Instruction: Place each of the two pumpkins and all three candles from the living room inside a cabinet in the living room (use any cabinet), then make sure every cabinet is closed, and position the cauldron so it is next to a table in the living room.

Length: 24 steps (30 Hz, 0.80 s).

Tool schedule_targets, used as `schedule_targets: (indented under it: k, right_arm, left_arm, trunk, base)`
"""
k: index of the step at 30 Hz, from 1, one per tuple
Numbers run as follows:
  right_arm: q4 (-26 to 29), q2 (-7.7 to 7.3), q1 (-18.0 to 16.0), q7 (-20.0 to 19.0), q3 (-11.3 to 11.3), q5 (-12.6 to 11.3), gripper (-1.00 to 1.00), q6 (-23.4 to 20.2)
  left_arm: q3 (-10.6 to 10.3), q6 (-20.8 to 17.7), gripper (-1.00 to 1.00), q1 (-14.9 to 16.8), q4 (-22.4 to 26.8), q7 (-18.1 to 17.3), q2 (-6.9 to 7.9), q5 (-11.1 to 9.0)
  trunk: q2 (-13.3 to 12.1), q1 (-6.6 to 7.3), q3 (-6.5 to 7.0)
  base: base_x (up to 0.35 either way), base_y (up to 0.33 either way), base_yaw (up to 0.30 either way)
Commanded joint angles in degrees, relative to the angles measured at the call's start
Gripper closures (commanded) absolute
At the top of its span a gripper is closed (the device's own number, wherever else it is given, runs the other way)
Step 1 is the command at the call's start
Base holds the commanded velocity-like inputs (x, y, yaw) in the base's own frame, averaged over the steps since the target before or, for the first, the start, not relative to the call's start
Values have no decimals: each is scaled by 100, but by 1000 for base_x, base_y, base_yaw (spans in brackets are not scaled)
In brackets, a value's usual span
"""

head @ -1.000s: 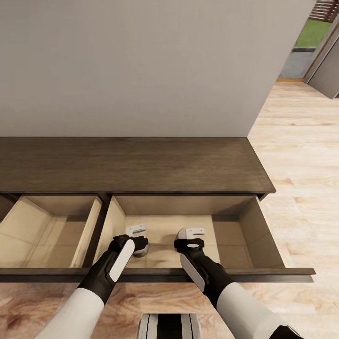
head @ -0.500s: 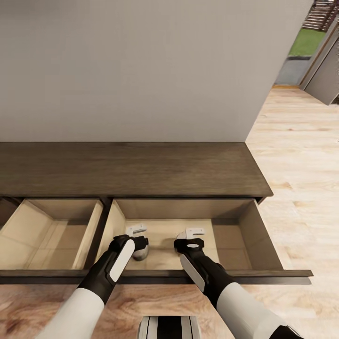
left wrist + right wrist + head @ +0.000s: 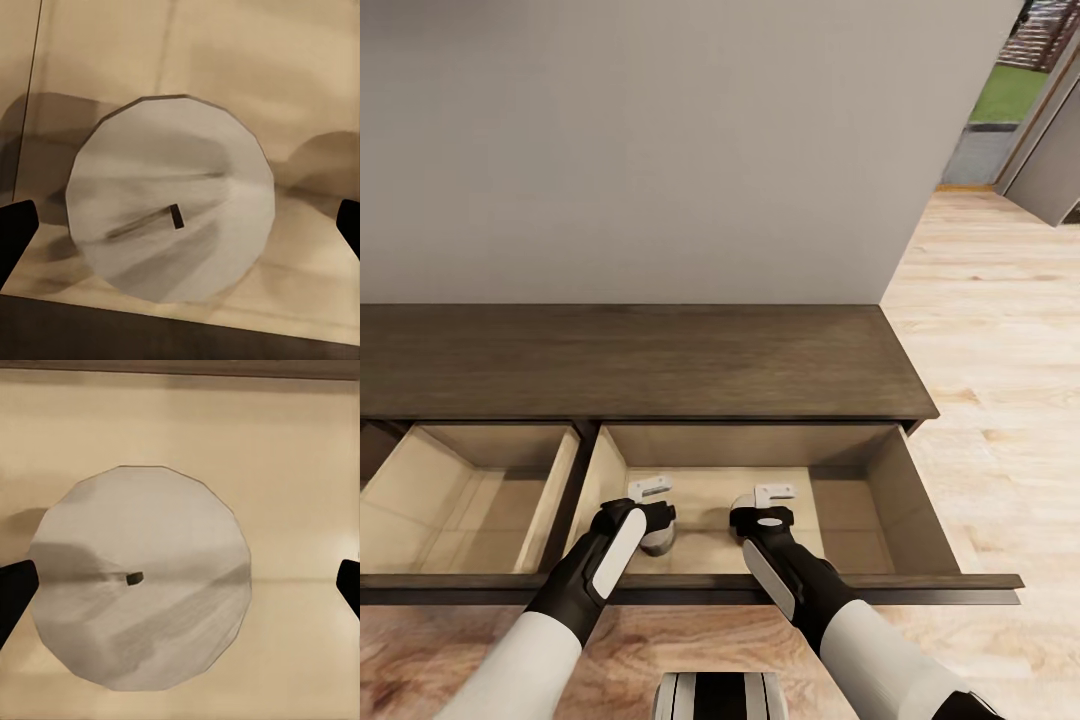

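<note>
From my head view, the cabinet (image 3: 640,360) runs dark brown along the grey wall, with two drawers pulled out and showing pale beige insides. The drawer at 9 o'clock (image 3: 460,490) has nothing I can make out in it.

Left claw (image 3: 650,490) hangs inside the wider drawer (image 3: 860,490), at about 7 o'clock in my view. A grey candle (image 3: 657,540) sits on the drawer floor just below it, partly hidden by the wrist. In the left wrist view this candle (image 3: 171,217) is seen top-on, a pale disc with a short dark wick lying over, and the two dark fingertips (image 3: 16,236) stand far apart at either edge, clear of the candle. Left claw is spread wide, holding nothing.

Right claw (image 3: 773,493) hangs in the same drawer, just beside the left one. In the right wrist view a second candle (image 3: 141,577) lies below it, top-on, small wick stub near centre. Fingertips (image 3: 15,592) again sit wide apart, not touching it. Right claw spread, gripping nothing.

Light wood floor (image 3: 1000,380) runs off toward 2 o'clock.
</note>
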<state>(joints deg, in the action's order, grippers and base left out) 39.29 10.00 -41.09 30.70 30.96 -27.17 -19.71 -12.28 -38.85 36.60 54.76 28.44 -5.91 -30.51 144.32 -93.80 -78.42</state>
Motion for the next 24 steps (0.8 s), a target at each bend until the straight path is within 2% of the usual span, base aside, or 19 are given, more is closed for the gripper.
schedule_targets:
  k: [1, 20, 24]
  right_arm:
    - [2, 0, -4, 41, 15, -25, -100, -24]
    - [-1, 0, -4, 41, 15, -25, -100, -24]
    - [-1, 0, -4, 41, 15, -25, -100, -24]
  left_arm:
    - [-16, -8, -100, 3, 6, 58, 2, -60]
    - [5, -43, -100, 5, 9, 48, 2, -129]
    - [7, -43, -100, 5, 9, 47, 2, -130]
  trunk:
    - [0, 4, 18]
    - [-25, 53, 439]
    - [-30, 63, 527]
  base:
    - [0, 0, 0]
    - [-2, 0, 0]
    - [-197, 0, 0]
